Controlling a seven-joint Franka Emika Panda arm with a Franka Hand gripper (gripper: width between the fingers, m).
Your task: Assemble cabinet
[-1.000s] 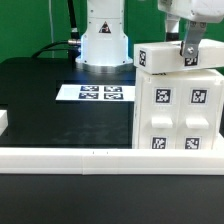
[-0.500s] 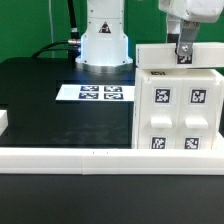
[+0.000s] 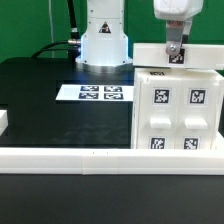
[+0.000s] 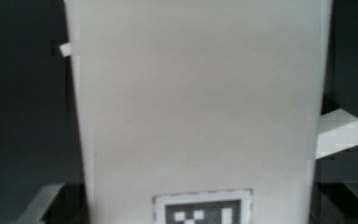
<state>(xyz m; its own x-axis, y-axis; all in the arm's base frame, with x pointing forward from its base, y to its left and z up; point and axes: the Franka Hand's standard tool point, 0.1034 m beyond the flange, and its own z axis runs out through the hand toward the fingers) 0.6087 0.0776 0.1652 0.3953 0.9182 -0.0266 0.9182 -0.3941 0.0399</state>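
The cabinet [image 3: 178,112] is a white boxy body at the exterior view's right, with several black-and-white tags on its front face. My gripper [image 3: 174,52] reaches down from above and is shut on a flat white tagged panel [image 3: 150,58] that it holds level just over the cabinet's top. In the wrist view the panel [image 4: 194,100] fills the middle, with its tag [image 4: 202,210] between my dark fingers [image 4: 55,205]. My gripper [image 4: 202,205] grips the panel by its two long edges.
The marker board [image 3: 100,93] lies on the black table in front of the robot base [image 3: 104,40]. A long low white rail [image 3: 90,156] runs along the front. A small white block [image 3: 3,121] sits at the exterior view's left edge.
My gripper has turned in place over the cabinet's top, still holding the panel, and the panel now sits more level.
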